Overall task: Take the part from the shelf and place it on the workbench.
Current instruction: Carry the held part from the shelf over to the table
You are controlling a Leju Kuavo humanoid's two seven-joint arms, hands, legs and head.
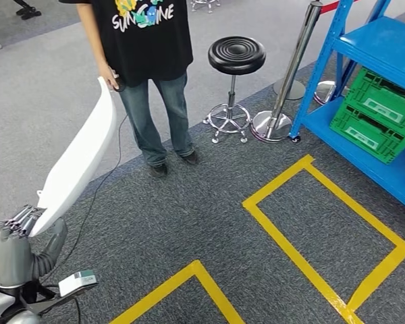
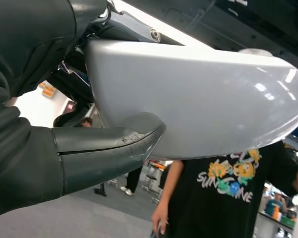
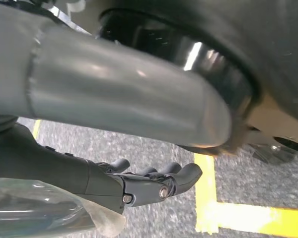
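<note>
The left hand [image 1: 12, 250] gripped the lower end of the long white curved panel [image 1: 81, 158], thumb [image 2: 102, 148] pressed against its glossy face, so the part was already off the blue shelf [image 1: 379, 47] and carried in the air. Its far tip rose toward a person in a black printed T-shirt [image 1: 144, 34], whose hand was just beside that tip; whether it touched the panel could not be told. The right hand [image 3: 147, 183] hung over grey carpet and yellow floor tape [image 3: 205, 198], fingers slightly curled and apart, holding nothing. The shelf, with green crates [image 1: 379, 115] on it, stood well apart from the panel, beyond a black stool [image 1: 236, 57]. By my judgement this was the carrying step. The next move called for turning toward the counter while keeping the long panel clear of the person, then lowering it flat.
</note>
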